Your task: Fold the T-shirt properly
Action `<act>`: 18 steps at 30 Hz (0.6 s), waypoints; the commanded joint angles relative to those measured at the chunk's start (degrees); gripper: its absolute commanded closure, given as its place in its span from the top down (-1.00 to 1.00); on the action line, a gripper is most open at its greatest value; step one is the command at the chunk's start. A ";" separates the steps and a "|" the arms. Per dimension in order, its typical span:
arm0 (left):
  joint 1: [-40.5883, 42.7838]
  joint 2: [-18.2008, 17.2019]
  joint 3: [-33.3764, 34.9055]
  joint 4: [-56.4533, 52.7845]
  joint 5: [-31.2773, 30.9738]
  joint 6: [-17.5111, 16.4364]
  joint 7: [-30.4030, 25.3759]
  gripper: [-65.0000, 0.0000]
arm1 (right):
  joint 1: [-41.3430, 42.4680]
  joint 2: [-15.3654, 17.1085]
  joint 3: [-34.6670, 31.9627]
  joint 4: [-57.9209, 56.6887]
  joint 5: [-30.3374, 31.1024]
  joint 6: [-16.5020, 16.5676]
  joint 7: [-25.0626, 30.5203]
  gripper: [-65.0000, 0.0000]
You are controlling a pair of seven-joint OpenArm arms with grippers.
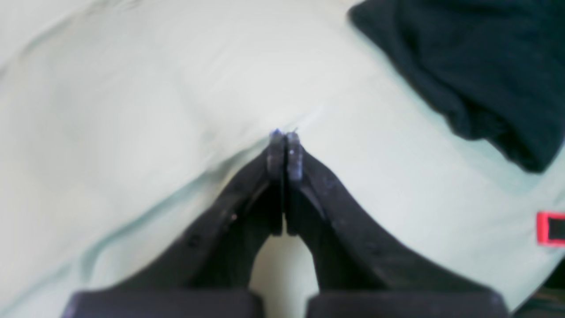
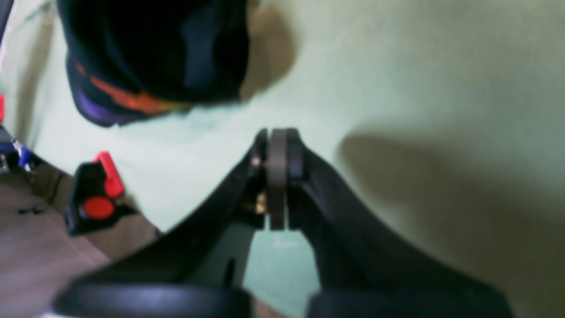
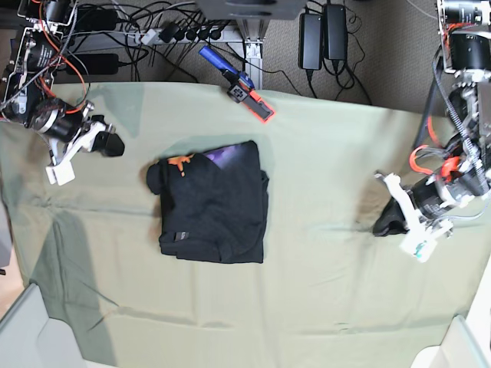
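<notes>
A black T-shirt (image 3: 215, 203) lies folded in a compact rectangle (likely finished) between both clenched, empty tools, left tool (image 3: 390, 217) and right tool (image 3: 111, 144), best kept clear.

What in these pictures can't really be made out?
- T-shirt: the layers under the top fold are hidden in the base view.
- Its small tag: too small there to read.
- T-shirt in the right wrist view: blurred and cut off by the top edge.
- Clamp: cut off by the left wrist view's right edge.
</notes>
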 commanded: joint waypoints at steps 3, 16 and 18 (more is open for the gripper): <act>2.93 -1.27 -6.03 0.96 -3.69 -2.27 1.22 -1.00 | -2.45 1.64 0.33 1.40 1.20 5.99 0.09 -1.00; 22.99 -2.71 -16.57 0.81 -3.69 -2.32 2.25 -1.00 | -18.51 2.21 0.33 1.38 2.01 5.99 -0.39 -1.00; 25.73 -2.51 -16.57 -0.07 -3.48 -2.29 2.25 -1.00 | -20.70 2.05 0.31 1.36 1.75 5.95 -0.37 -1.00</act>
